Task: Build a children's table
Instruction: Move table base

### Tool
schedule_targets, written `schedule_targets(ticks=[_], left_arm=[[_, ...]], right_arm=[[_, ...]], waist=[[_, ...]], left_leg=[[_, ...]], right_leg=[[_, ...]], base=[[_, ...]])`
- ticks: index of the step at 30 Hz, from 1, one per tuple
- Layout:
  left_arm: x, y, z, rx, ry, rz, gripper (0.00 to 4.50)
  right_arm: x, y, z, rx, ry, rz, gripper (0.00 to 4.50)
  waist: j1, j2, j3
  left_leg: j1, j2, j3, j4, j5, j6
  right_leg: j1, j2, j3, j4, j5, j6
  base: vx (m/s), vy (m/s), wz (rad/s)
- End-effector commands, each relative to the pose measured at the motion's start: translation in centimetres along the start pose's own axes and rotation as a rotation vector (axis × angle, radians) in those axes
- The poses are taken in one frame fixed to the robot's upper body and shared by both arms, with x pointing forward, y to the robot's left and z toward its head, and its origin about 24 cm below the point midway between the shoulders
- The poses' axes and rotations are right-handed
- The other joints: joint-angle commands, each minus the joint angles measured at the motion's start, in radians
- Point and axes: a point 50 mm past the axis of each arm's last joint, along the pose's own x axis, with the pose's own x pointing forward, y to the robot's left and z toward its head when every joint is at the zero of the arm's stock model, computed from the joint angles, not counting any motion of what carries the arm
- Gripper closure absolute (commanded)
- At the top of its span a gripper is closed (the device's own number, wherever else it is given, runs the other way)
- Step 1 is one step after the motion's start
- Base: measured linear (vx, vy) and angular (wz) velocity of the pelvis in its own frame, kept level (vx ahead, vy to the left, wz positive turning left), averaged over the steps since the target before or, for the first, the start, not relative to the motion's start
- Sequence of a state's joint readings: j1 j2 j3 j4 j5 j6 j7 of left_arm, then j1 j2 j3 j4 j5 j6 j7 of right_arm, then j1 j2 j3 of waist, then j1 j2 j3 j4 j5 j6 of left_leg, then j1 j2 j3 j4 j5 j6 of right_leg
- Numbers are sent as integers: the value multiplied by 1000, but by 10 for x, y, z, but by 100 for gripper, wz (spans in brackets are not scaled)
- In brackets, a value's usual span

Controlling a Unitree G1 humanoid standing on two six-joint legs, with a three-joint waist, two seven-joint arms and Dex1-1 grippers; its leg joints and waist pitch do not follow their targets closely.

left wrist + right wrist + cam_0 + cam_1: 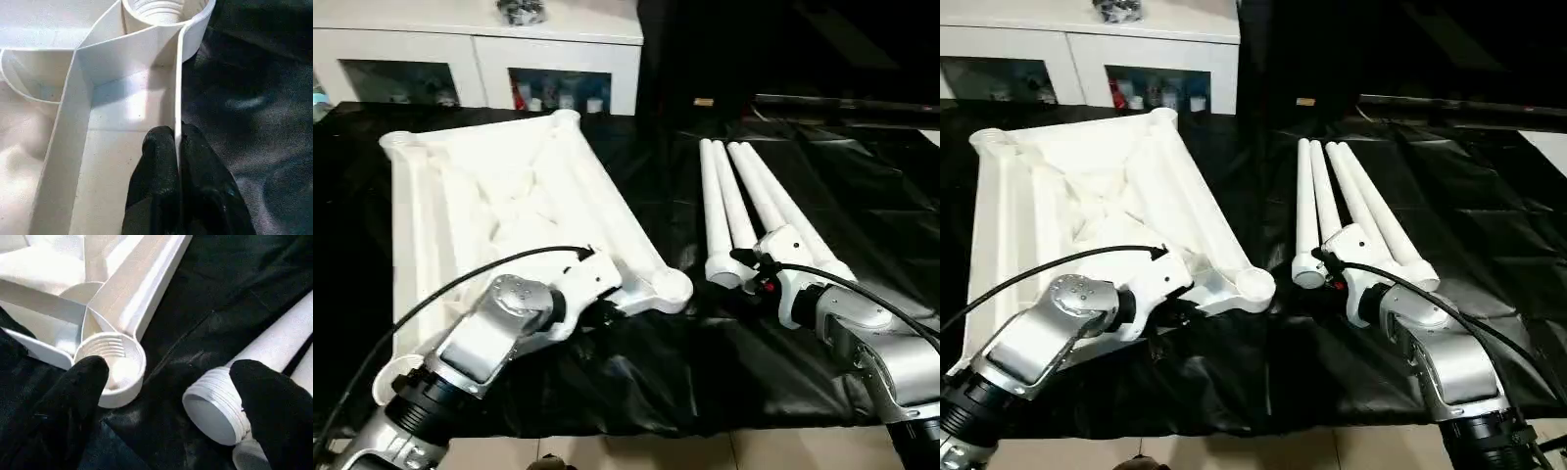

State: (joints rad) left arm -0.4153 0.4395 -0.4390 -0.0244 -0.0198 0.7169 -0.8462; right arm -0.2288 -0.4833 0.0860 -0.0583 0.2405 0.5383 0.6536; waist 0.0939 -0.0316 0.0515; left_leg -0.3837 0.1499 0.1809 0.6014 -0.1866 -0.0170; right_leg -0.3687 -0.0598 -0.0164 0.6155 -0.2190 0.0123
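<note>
Tabletop rim [178, 88] between left fingers [156, 166]

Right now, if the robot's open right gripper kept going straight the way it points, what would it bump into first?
Probably the threaded end of the nearest white tubular plastic leg, which lies just ahead between the open right gripper's two black fingers. Depth is hard to judge, though.

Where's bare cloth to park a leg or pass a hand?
Free: black cloth at the near edge between the two arms, and right of the legs. The strip between the tabletop and legs is open farther back. Crowded: near corner socket, with left gripper clamped on the rim and open right gripper at the leg ends.
</note>
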Motion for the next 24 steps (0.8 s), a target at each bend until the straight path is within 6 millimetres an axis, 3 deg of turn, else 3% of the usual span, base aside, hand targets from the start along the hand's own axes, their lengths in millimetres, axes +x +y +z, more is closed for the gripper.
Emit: schedule_targets(ticks=[1, 9, 11, 15, 18, 22, 24], left_arm=[[7, -12, 0, -6, 0, -59, 446], [7, -8, 9, 16, -24, -15, 446], [5, -6, 10, 41, -18, 1, 392], [0, -4, 12, 43, -22, 14, 377], [-10, 0, 10, 63, 2, 55, 348], [-25, 8, 12, 95, -8, 96, 347], [-38, 12, 17, 108, -60, 103, 347]], right_arm=[[-2, 0, 1, -8, 3, -4, 0], [-2, 0, 2, -6, -2, -5, 0], [-2, 0, 3, -5, -7, -5, 0], [-2, 0, 6, 5, -19, 6, 0], [-2, 1, 9, 10, -31, 22, 0], [1, 0, 17, 48, -77, 17, 0], [5, -8, 24, 84, -110, -55, 0]], waist=[[2, 14, -58], [4, 13, -58], [5, 14, -58], [5, 14, -57], [4, 13, -56], [-3, 13, -56], [-4, 8, -55]], left_leg=[[31, 80, -34, -79, -161, -12], [30, 79, -34, -78, -164, -11], [30, 80, -35, -79, -164, -10], [32, 81, -34, -80, -177, -16], [30, 80, -35, -80, -171, -12], [27, 77, -36, -82, -176, -12], [29, 77, -34, -82, -175, -16]], right_leg=[[27, -86, 35, -58, -6, -256], [28, -86, 35, -59, -14, -253], [28, -86, 35, -59, -17, -250], [26, -86, 35, -61, -33, -251], [27, -85, 35, -60, -31, -246], [26, -85, 34, -60, -62, -244], [24, -85, 34, -61, -79, -246]], base=[[0, 0, 0], [0, 0, 0], [0, 0, 0], [0, 0, 0], [0, 0, 0], [0, 0, 0], [0, 0, 0]])
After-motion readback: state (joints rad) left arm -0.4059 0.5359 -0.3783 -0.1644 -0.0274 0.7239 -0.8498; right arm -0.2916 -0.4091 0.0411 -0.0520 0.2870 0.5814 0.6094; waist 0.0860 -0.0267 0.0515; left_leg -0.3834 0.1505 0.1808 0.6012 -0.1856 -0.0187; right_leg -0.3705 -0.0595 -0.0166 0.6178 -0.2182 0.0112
